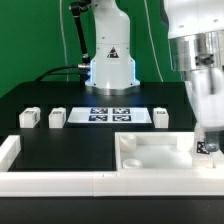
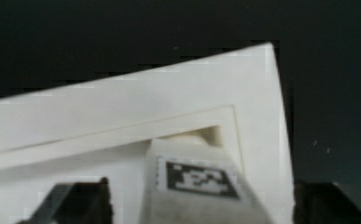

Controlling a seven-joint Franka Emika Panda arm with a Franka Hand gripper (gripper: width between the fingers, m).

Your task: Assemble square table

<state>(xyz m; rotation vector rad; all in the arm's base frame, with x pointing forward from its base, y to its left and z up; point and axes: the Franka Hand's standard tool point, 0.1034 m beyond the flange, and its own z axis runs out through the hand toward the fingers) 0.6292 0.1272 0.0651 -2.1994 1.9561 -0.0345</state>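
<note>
The square table top [image 1: 152, 153] is a thick white slab lying at the front, toward the exterior view's right. In the wrist view its corner [image 2: 141, 115] fills the frame. A white leg block with a black-and-white tag [image 2: 198, 178] stands at that corner, also seen in the exterior view [image 1: 207, 147]. My gripper [image 1: 206, 138] is low over this leg. The jaws are open, with one finger [image 2: 79, 202] on each side of the leg and a white gap between each finger and the leg. Three more leg blocks [image 1: 30, 117] [image 1: 58, 117] [image 1: 161, 117] stand on the black table.
The marker board [image 1: 110, 114] lies flat in front of the robot base [image 1: 110, 70]. A long low white border wall [image 1: 60, 181] runs along the front edge and turns up at the exterior view's left [image 1: 8, 150].
</note>
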